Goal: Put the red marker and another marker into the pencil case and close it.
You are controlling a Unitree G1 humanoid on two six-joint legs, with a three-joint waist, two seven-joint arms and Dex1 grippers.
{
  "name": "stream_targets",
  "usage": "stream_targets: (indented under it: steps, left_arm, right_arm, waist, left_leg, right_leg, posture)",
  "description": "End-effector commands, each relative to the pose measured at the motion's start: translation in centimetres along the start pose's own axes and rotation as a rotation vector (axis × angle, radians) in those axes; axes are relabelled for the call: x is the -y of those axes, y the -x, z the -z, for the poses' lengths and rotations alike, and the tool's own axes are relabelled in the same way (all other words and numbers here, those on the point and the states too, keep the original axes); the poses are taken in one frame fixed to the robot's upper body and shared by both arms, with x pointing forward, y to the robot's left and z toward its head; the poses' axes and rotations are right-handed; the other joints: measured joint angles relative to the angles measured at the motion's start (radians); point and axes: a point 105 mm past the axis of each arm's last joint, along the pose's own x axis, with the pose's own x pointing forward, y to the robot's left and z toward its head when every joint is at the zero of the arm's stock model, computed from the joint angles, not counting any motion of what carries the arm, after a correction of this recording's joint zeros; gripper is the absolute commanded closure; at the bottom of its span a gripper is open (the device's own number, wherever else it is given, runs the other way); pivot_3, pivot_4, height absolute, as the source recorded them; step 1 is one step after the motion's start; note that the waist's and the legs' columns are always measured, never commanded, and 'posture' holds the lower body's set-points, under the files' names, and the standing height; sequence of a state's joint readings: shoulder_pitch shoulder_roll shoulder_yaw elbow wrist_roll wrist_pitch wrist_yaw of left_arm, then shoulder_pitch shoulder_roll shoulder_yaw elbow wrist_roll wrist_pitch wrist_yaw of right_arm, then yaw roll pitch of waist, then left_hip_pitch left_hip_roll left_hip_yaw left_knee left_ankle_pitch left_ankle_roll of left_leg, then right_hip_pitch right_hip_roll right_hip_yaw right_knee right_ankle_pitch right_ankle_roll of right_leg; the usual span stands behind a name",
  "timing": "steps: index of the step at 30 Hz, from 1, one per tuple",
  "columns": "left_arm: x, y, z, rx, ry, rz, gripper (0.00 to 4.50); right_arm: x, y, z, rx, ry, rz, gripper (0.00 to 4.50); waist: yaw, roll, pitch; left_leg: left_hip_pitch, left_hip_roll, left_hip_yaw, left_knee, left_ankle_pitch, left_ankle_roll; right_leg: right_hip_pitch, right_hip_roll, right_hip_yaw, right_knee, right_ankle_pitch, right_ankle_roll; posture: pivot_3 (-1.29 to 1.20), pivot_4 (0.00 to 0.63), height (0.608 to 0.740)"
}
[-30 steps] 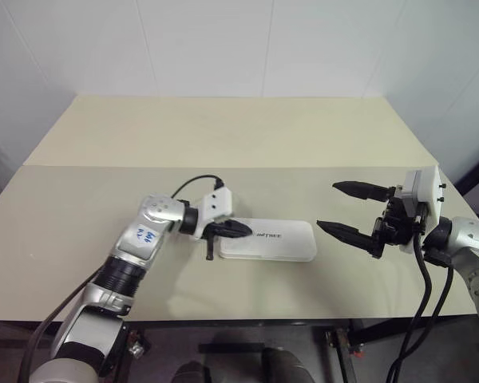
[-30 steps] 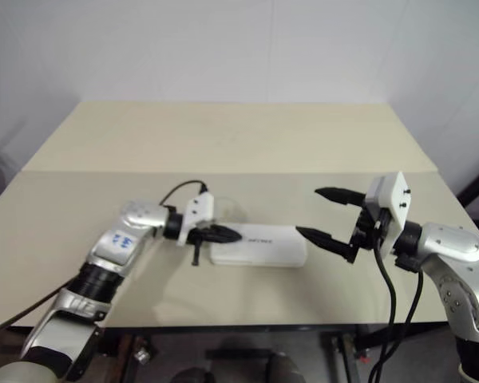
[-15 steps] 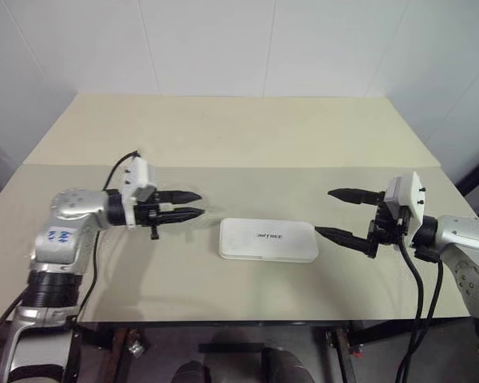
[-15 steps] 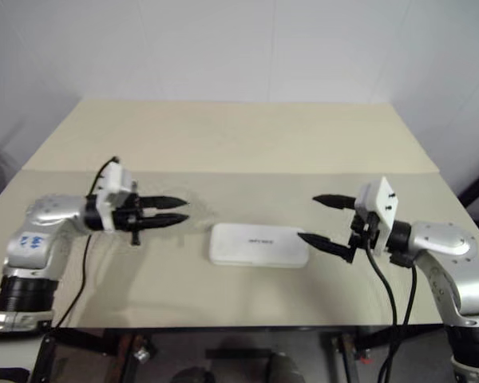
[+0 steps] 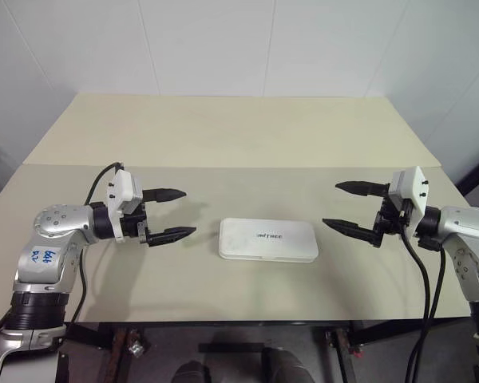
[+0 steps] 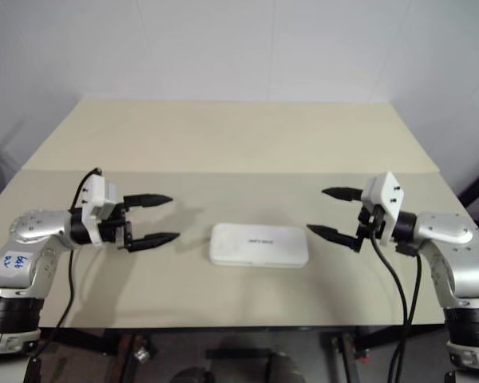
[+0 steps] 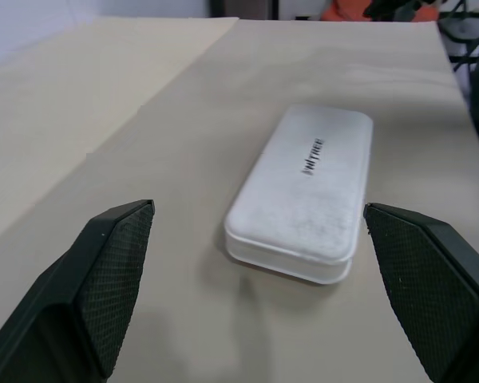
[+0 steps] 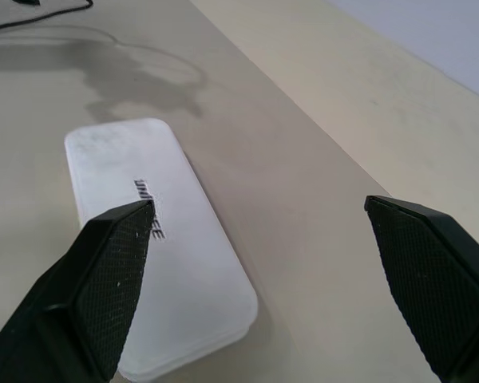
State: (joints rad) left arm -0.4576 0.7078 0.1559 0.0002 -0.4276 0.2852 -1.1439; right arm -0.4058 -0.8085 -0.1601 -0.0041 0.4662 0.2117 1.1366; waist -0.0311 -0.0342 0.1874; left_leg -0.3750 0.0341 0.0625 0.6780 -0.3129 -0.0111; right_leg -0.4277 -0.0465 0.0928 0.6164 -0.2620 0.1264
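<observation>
pencil case [image 5: 268,239] shut flat on the tabletop [image 5: 223,144], left hand [image 5: 169,213] and right hand [image 5: 350,206] either side, both wide open, holding nothing

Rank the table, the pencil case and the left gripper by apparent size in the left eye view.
1. table
2. pencil case
3. left gripper, open; close to the case in apparent size, so these two are unsure.

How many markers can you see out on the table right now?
0. The table holds just the pencil case, lying shut between the left end effector and the right end effector. Any markers inside it would be hidden.
</observation>
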Motion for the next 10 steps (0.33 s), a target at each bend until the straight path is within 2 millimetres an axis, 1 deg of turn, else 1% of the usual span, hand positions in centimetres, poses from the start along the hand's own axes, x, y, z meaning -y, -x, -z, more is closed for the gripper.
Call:
stream_targets:
  steps: [1,4,7,10]
  left_arm:
    - [0.28,-0.39,-1.13,0.009,-0.063,0.018,0.03]
    - [0.60,-0.54,-0.96,0.004,-0.064,0.039,0.03]
    - [0.69,-0.36,-0.55,-0.012,-0.065,0.036,0.03]
    - [0.62,-0.32,-0.76,-0.012,-0.070,0.032,0.03]
  right_arm:
    - [0.47,0.22,-0.83,0.015,0.055,0.000,0.00]
    - [0.49,0.15,-0.60,0.007,0.066,-0.005,0.00]
    - [0.10,-0.05,-0.37,0.011,0.058,-0.014,0.00]
    - [-0.13,-0.18,-0.29,0.013,0.050,-0.026,0.00]
  waist:
    - [0.000,0.000,0.000]
    - [-0.001,0.000,0.000]
    - [-0.001,0.000,0.000]
    - [-0.001,0.000,0.000]
  left_leg:
    - [0.000,0.000,0.000,0.000,0.000,0.000]
    - [0.000,0.000,0.000,0.000,0.000,0.000]
    - [0.000,0.000,0.000,0.000,0.000,0.000]
    - [0.000,0.000,0.000,-0.001,0.000,0.000]
  right_leg:
    - [0.000,0.000,0.000,0.000,0.000,0.000]
    - [0.000,0.000,0.000,0.000,0.000,0.000]
    - [0.000,0.000,0.000,0.000,0.000,0.000]
    - [0.000,0.000,0.000,0.000,0.000,0.000]
  posture:
    - [0.00,0.150,0.740]
    - [0.00,0.150,0.740]
    - [0.00,0.150,0.740]
    - [0.00,0.150,0.740]
